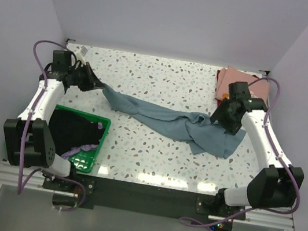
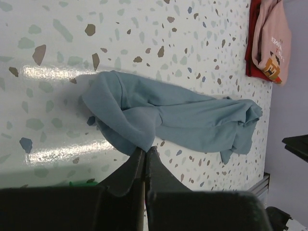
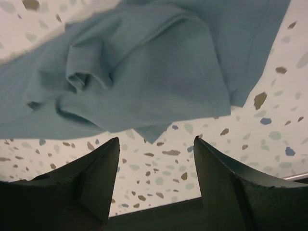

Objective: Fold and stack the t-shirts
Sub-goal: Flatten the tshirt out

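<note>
A grey-blue t-shirt [image 1: 170, 121] lies stretched and rumpled across the middle of the table. My left gripper [image 1: 97, 83] is shut on its left end; in the left wrist view [image 2: 145, 149] the cloth [image 2: 159, 115] is pinched between the tips. My right gripper [image 1: 223, 119] is open above the shirt's bunched right end; in the right wrist view [image 3: 156, 142] a corner of the cloth [image 3: 144, 82] hangs just beyond the jaws. A pink shirt [image 1: 230, 80] with a printed graphic [image 2: 272, 67] lies folded on a dark red one [image 2: 251, 43] at the back right. Dark and lavender shirts [image 1: 77, 138] fill the basket.
The green mesh basket [image 1: 100, 142] stands at the front left, beside my left arm. Walls close in the table on the left, back and right. The table's near edge has a dark strip [image 1: 147, 193].
</note>
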Robot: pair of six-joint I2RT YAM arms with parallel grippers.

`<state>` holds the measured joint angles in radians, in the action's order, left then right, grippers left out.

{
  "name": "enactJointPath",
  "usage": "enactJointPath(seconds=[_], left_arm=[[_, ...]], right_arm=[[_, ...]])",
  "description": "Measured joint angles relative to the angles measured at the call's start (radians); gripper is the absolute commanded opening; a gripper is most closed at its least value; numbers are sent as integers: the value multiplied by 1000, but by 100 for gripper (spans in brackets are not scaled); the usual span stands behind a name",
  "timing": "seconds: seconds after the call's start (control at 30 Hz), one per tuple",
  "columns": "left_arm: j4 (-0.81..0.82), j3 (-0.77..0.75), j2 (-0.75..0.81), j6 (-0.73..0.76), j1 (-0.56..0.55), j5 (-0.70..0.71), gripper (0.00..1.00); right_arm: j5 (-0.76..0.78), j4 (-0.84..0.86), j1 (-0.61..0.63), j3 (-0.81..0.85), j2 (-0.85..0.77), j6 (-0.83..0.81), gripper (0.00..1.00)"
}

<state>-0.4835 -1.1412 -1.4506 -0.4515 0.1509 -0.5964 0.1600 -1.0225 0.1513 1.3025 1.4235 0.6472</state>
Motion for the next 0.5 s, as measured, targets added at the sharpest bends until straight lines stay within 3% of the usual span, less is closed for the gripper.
enactJointPath(seconds=[0.27,0.5], left_arm=[[10,5,-10,3,0,-28,0],[11,23,-10,17,0,-28,0]], right_arm=[[-51,80,101,-201,-52,58,66],[-43,185,110,-211,-4,66,59]])
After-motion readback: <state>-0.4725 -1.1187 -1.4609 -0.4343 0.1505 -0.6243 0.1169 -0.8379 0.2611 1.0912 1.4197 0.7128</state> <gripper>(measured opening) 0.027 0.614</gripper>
